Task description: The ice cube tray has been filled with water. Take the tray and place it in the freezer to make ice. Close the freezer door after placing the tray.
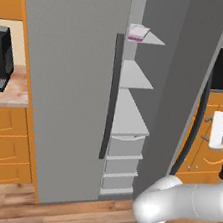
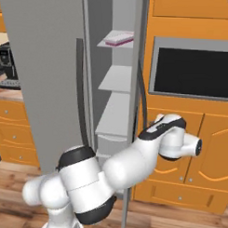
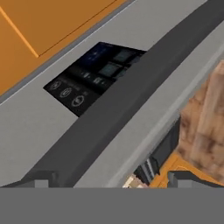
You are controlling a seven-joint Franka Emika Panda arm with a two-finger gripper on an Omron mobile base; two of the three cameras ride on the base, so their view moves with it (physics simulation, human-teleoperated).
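1. The ice cube tray (image 1: 138, 33) lies flat on the top shelf (image 1: 150, 38) inside the freezer (image 1: 135, 102), at upper centre of the left base view and upper centre of the right base view; placing looks done.
2. The freezer door (image 1: 192, 90) stands ajar at right of centre in the left base view; its dark handle (image 3: 118, 109) runs diagonally across the hand view, next to a dark control panel (image 3: 94, 74).
3. The hand (image 3: 113, 183) is open, empty, its tips at the bottom edge, the left one over the handle, the right one well clear of it; contact I cannot tell.
4. Step in hand, I judge: closing the door; next calls for pushing the panel toward the shelves until it seats.
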